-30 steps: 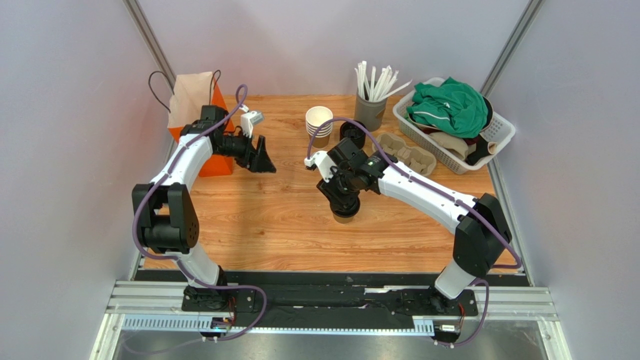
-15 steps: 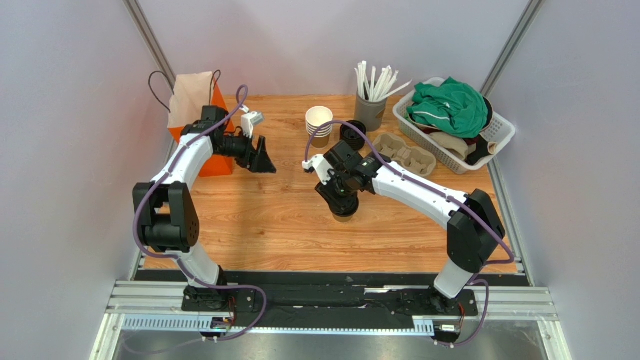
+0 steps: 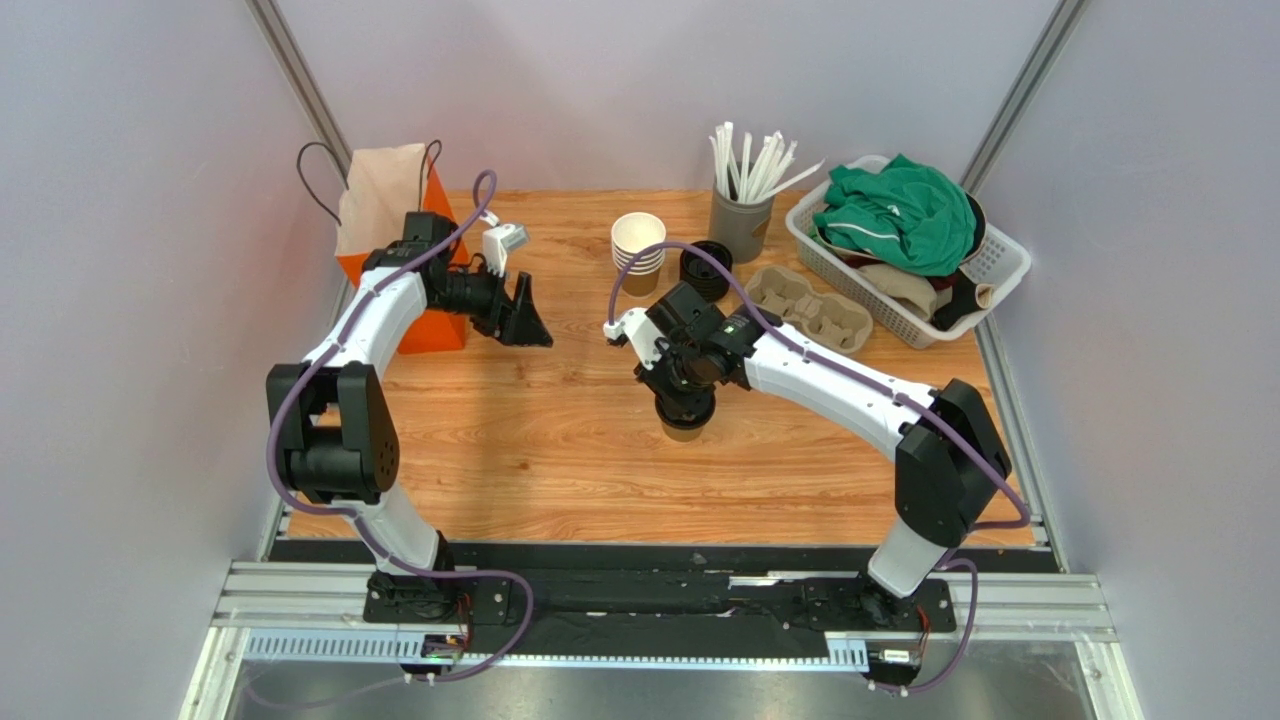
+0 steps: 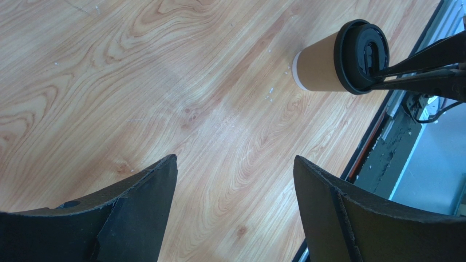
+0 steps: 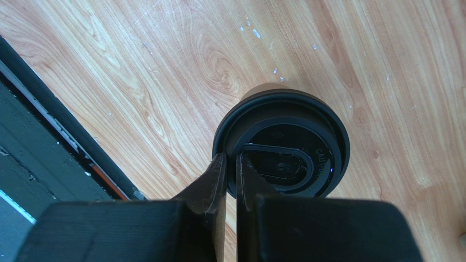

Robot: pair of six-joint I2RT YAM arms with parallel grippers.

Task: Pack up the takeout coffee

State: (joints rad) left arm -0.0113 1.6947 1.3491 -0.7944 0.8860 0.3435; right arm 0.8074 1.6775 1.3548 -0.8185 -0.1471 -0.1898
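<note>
The right arm has edged slightly left over the cup [image 3: 687,426], which stands lidded mid-counter [image 3: 526,450]. The right fingers [image 5: 221,172] are all but closed, tips on the lid's [image 5: 284,144] near rim, and nothing is lifted yet. The left fingers [image 4: 147,191] stay spread wide and empty beside the bag [image 3: 436,327]. Packing looks still ahead.

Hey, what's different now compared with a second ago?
The right arm swung slightly left, its elbow drawing inward and carrying its tool a touch left. That tool is now pinched on the lid rim of the takeout coffee, which barely shifted, if at all. Nothing was let go. The left tool stays open beside the orange bag.
</note>
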